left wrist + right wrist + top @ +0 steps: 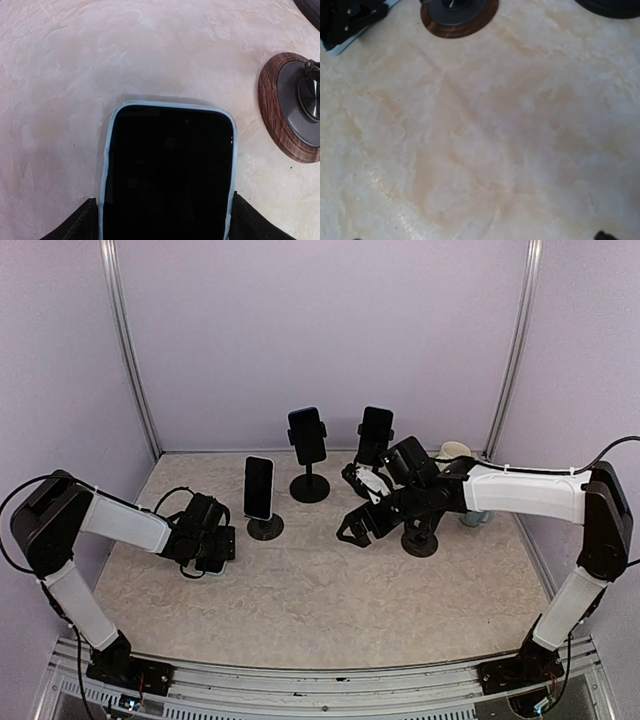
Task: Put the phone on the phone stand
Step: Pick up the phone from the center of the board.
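A black phone in a light blue case lies flat on the marble table top, and a corner of it shows under the gripper in the top view. My left gripper is shut on its sides, a black finger at each edge; in the top view the left gripper is low at the left. My right gripper hangs open and empty above the middle of the table. A dark stand base sits under my right arm, and its top is hidden.
Three stands hold phones: a near one with a wood-rimmed base, which also shows in the left wrist view and the right wrist view, one behind it, and one at the back. A pale object lies at the back right.
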### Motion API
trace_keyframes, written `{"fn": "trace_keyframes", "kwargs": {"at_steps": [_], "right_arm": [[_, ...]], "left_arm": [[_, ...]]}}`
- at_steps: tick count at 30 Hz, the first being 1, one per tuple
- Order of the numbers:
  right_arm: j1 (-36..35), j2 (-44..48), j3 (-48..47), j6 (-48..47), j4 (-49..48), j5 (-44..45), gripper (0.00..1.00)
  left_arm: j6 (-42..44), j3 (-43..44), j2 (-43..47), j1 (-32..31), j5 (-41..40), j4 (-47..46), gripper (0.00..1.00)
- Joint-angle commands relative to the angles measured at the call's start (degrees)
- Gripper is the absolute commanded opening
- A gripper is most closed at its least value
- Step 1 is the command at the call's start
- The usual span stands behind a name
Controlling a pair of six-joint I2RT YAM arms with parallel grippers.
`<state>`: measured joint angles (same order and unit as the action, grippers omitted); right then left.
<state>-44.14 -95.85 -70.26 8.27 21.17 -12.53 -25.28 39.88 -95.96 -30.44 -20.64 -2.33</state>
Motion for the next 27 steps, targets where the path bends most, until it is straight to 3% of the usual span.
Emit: {"fn": "trace_keyframes", "kwargs": {"at_steps": [1,9,16,19,27], "right_arm": [[-0.4,2.9,1.6,1.9,-1.7,0.0,1.00],[-0.3,4.6,1.0,4.9,-3.1,-4.2,1.00],[4.0,8.1,7.2,15.4,-14.2,-26.7,1.00],[7.6,8.9,14.0,24.8,-28.6,-39.1,1.00],[8.0,14.5,13.5,22.5,-23.7,-28.8,1.00]], "left_arm": [[-0.8,-0.9,0.4,-1.0,2.6,4.3,0.69],[-2.5,-4.0,6.6,-2.1,2.5,2.1,0.70],[-4.2,-7.5,13.1,-6.1,-0.3,0.3,0.70],[-5.0,-9.0,15.6,-8.4,-1.3,-0.3,0.71],[-7.4,-10.8,21.0,-15.7,-4.8,-0.8,0.71]]}}
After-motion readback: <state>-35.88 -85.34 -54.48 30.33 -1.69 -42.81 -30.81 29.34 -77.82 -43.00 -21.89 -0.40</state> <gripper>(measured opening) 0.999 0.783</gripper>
